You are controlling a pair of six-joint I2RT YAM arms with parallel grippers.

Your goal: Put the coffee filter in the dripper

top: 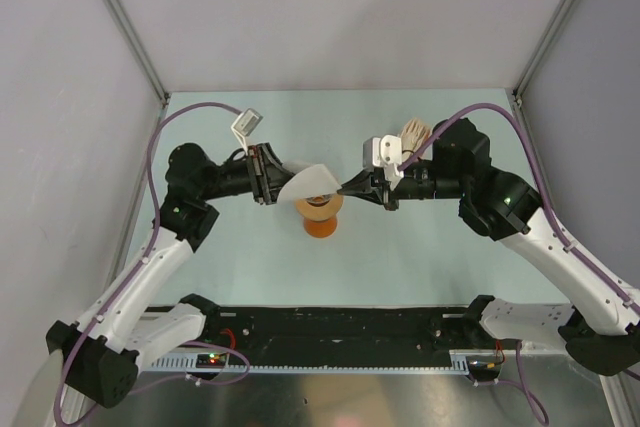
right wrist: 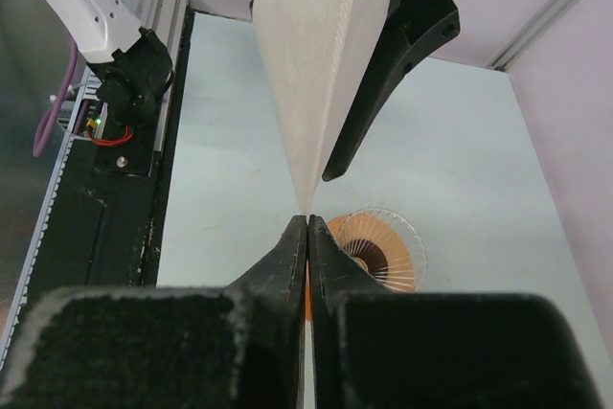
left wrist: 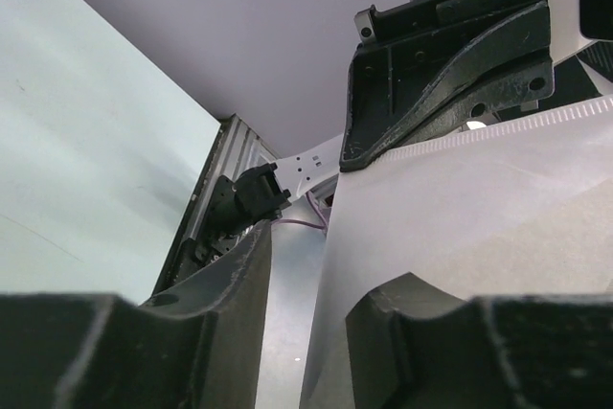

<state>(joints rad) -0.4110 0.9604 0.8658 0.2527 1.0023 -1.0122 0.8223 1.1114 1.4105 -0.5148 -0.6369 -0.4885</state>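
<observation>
Closest to the lens, the right gripper (right wrist: 306,229) has its two dark fingers pressed flat together, and at their very tips they are pinching the pointed end of the coffee filter (right wrist: 321,64). The paper fans up and away from that pinch as a white wedge, held in the air with nothing under it.

Across from it comes the left gripper (top: 272,179). Its own camera shows the fingers standing apart with a clear gap, and the filter's wide edge sits in that gap close to one pad. From here it looks spread around the paper, not clamped on it.

From above, the filter spans the two grippers about midway between the table's (top: 230,257) left and right edges. The dripper (top: 321,205) stands directly beneath it, roughly at the middle of the table, and paper and dripper look apart. Back toward the far edge, behind the right arm, sits a stack of filters (top: 415,132).

Handling, as I judge it: this sheet is feather-light, thin and floppy, easy to crease or tear, and it is partly opened. A hard squeeze would crush it. The tip pinch steers it well, but the cone has to be opened further first, so the wide rim is the place to grip, one layer only. The point should then go down into the dripper's centre, or the paper may tip out.
</observation>
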